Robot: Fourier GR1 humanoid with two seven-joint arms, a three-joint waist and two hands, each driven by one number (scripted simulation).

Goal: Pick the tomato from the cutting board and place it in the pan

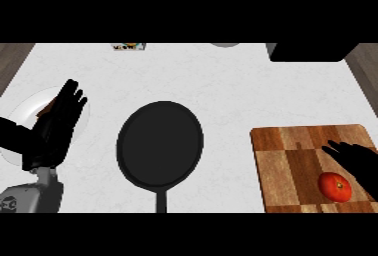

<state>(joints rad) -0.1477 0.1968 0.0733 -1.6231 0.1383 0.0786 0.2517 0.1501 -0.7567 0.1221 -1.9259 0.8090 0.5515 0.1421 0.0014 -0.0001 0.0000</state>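
The tomato (336, 186) lies on the cutting board (288, 165) just left of the empty, unclenched right hand (362, 162), the pan (160, 145) farther left.

A plate (22, 109) is set at the counter's (244, 90) left; a black block (310, 52) and a small packet (128, 47) are seen at its far edge.

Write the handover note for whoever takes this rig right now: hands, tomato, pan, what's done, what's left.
Right hand: open, over the cutting board, fingers beside the tomato, not curled round it.
Left hand: open, resting fingers up over the plate at the left.
Pan: mid-counter, nothing in it.
Done: nothing placed yet.
Left: grasp the tomato, carry it left, set it in the pan.
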